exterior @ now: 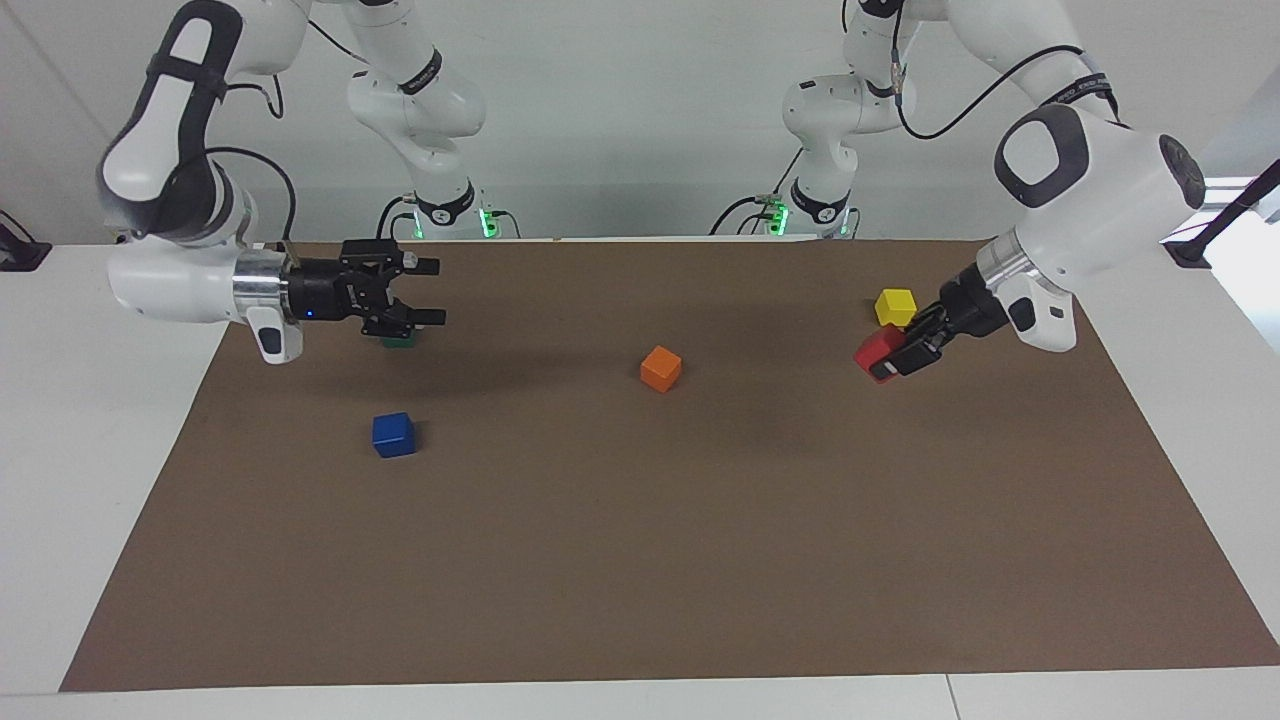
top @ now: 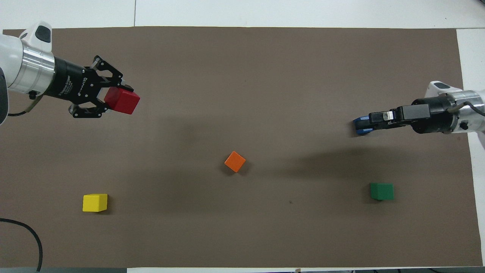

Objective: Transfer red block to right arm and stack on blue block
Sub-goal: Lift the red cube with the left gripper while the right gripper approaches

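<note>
My left gripper [exterior: 893, 355] is shut on the red block [exterior: 875, 348] and holds it in the air over the left arm's end of the mat; both also show in the overhead view, the left gripper [top: 118, 101] and the red block [top: 125, 101]. The blue block [exterior: 393, 434] sits on the mat at the right arm's end. My right gripper [exterior: 428, 292] is open and empty, held level in the air. In the overhead view the right gripper [top: 373, 117] covers most of the blue block [top: 359, 131].
An orange cube [exterior: 660, 368] [top: 235, 161] sits mid-mat. A yellow cube [exterior: 895, 306] [top: 94, 202] sits near the left arm's base end. A green cube [top: 382, 191] lies nearer to the robots than the blue block, mostly hidden by the right gripper in the facing view [exterior: 400, 343].
</note>
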{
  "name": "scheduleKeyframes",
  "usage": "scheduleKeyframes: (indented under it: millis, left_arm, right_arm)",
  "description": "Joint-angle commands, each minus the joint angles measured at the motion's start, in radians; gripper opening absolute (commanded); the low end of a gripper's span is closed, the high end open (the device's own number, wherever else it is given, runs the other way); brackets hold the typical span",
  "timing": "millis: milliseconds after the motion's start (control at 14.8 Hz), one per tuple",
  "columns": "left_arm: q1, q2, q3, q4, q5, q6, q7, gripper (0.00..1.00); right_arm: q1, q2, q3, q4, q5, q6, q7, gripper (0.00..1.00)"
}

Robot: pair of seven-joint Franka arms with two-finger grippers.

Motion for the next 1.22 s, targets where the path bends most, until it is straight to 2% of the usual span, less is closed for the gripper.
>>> scheduleKeyframes:
  millis: [0, 203, 271, 407, 475, 678, 814, 881, 1153]
  left_arm:
    - [-0.022, -0.006, -0.059, -0.009, -0.070, 0.041, -0.256, 0.00]
    - [-0.077, -0.023, -0.073, -0.055, -0.223, 0.157, -0.411, 0.00]
    - [-0.087, -0.037, -0.078, -0.105, -0.287, 0.202, -0.416, 0.00]
    - [-0.125, -0.112, -0.075, -0.272, -0.509, 0.349, -0.418, 0.00]
    - [-0.138, -0.140, -0.075, -0.329, -0.582, 0.398, -0.418, 0.00]
    - [-0.225, -0.152, -0.078, -0.368, -0.717, 0.507, -0.419, 0.00]
    - [-0.314, -0.145, -0.075, -0.381, -0.875, 0.633, -0.421, 0.00]
    - [-0.354, -0.145, -0.075, -0.388, -0.913, 0.682, -0.421, 0.00]
    - [-0.415, -0.141, -0.075, -0.386, -0.918, 0.734, -0.421, 0.00]
  right_arm:
    - [-0.023, 0.138, 0.010, 0.006, 0.093, -0.106, -0.096, 1.00]
    - [-0.002, 0.245, 0.015, -0.008, 0.219, -0.233, -0.166, 1.00]
    - [0.026, 0.250, 0.015, -0.006, 0.265, -0.255, -0.168, 1.00]
    - [0.047, 0.249, 0.022, 0.000, 0.330, -0.270, -0.153, 1.00]
    - [0.064, 0.249, 0.027, 0.002, 0.371, -0.267, -0.141, 1.00]
    - [0.113, 0.249, 0.027, 0.000, 0.419, -0.249, -0.133, 1.00]
    - [0.138, 0.249, 0.029, 0.000, 0.425, -0.239, -0.134, 1.00]
    - [0.146, 0.249, 0.029, -0.001, 0.431, -0.232, -0.136, 1.00]
    - [0.181, 0.249, 0.029, -0.006, 0.467, -0.207, -0.139, 1.00]
